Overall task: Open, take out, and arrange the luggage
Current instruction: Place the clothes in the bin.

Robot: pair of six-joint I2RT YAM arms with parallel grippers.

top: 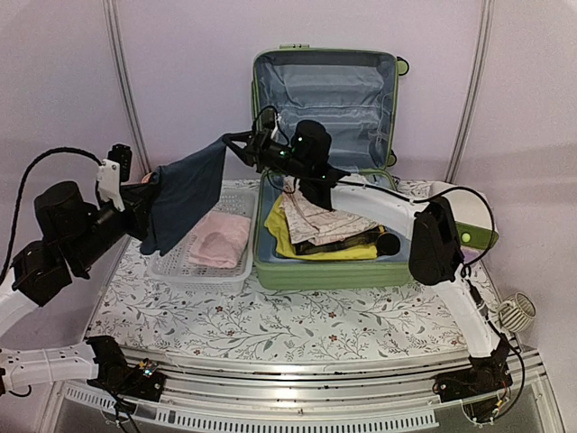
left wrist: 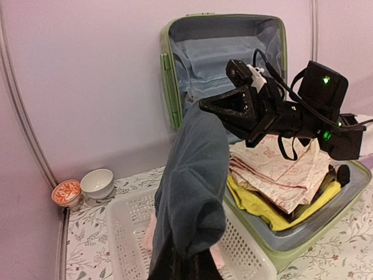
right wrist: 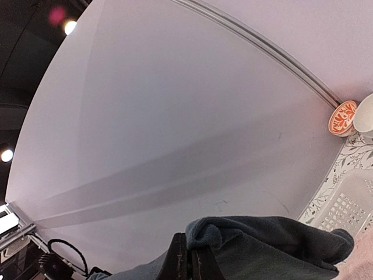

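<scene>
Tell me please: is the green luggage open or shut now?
Open. The luggage has its lid standing upright, grey-blue lining showing, and clothes lie in its lower half.

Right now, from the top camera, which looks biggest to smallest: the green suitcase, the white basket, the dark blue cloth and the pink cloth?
1. green suitcase
2. white basket and dark blue cloth: too alike to rank, and the cloth is lifted nearer the camera
3. pink cloth
</scene>
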